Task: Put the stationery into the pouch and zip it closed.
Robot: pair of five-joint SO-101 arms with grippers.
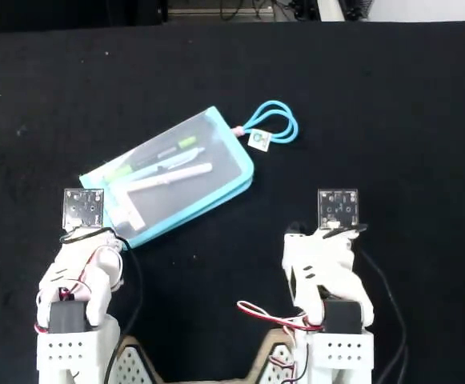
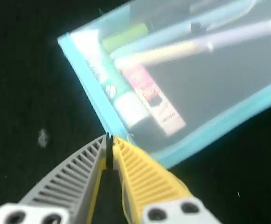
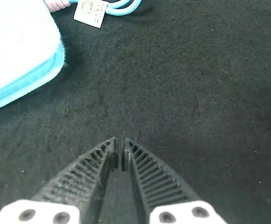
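A light-blue pouch (image 1: 172,174) with a clear front lies slanted on the black cloth, with pens and a highlighter (image 1: 168,172) inside it. Its blue cord loop and small tag (image 1: 258,141) trail off the far right corner. In the left wrist view the pouch (image 2: 186,88) shows pens, a green highlighter and a pink-labelled item through the clear face. My left gripper (image 2: 110,140) is shut, tips at the pouch's near corner, holding nothing. My right gripper (image 3: 119,145) is shut over bare cloth, apart from the pouch edge (image 3: 28,79) and the tag (image 3: 91,11).
Both arms rest at the table's near edge, left arm (image 1: 80,272) and right arm (image 1: 328,268), each with a square camera circuit board. A black cloth (image 1: 376,120) covers the table. Red and white cables (image 1: 268,314) run between the arm bases.
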